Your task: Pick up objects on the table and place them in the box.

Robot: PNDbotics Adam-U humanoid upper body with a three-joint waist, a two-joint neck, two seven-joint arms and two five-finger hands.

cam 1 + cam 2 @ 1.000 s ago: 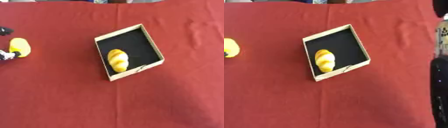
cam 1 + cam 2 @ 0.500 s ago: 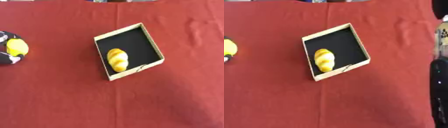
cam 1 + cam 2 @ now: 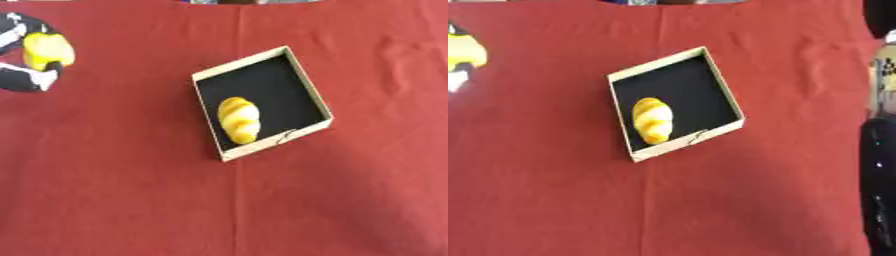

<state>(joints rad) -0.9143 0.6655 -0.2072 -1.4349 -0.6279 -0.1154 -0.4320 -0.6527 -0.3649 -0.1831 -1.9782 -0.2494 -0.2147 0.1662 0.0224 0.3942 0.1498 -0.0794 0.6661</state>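
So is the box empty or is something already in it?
Not empty. One yellow bread-like piece lies inside the box; a second yellow object is outside it, in the left hand.

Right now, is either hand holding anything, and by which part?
The left hand holds a yellow object, its fingers curled round the lower end.

Tilted black-lined box [image 3: 306, 90] holds a yellow bread roll [image 3: 239, 120]; another yellow object [image 3: 48, 50] far left.

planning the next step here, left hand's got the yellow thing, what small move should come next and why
Probably carry it rightward toward the box. The left hand has its fingers curled round the yellow object at the far left, well apart from the box, whose black floor is bare beside the yellow bread-like piece already inside.
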